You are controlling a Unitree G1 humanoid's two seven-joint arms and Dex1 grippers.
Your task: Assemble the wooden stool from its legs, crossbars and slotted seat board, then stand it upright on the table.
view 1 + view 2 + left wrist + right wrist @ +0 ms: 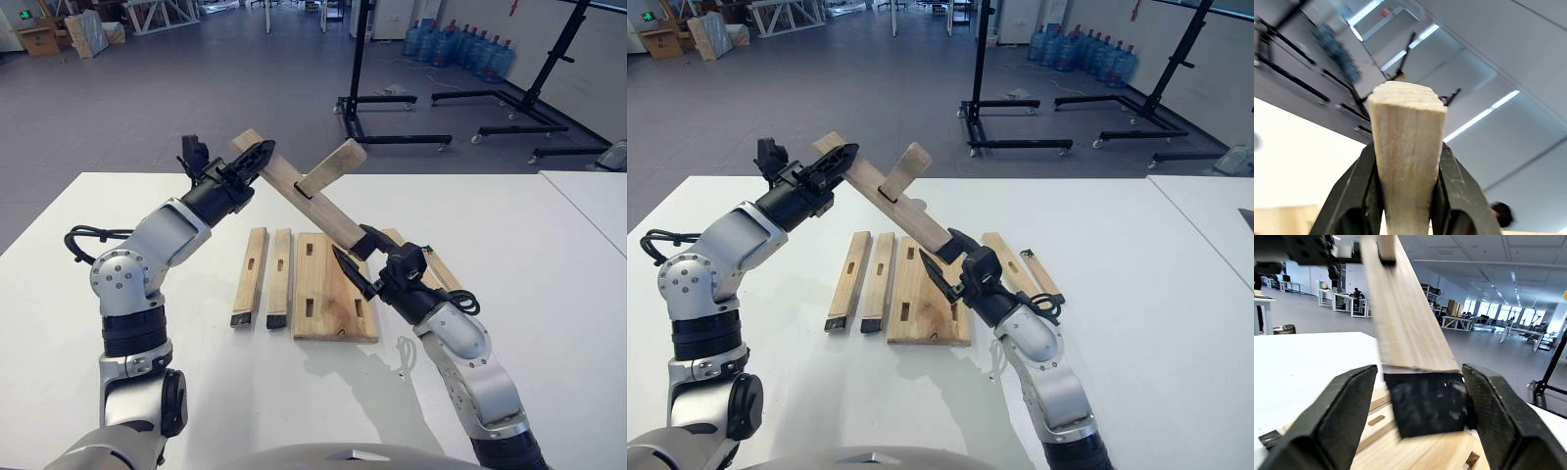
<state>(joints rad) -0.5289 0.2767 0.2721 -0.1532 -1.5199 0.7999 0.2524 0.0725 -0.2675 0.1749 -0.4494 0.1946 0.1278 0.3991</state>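
Note:
A long wooden leg (299, 196) hangs slanted above the table. A crossbar (333, 166) stands in its slot and points up. My left gripper (257, 157) is shut on the leg's upper end (1408, 147), with the fingers (1364, 191) pressed on both sides. My right gripper (351, 247) is open around the leg's lower, black-tipped end (1427, 401); a small gap shows beside one finger (1347, 411). Below them the slotted seat board (318, 294) lies flat. Two more legs (250, 277) (279, 277) lie side by side to its left.
Two further wooden pieces (1004, 262) (1043, 274) lie to the right of the board. A cable's shadow falls near my right arm. The tabletop (549, 294) is bare at far right. Black wheeled stands (392, 108) are on the floor behind.

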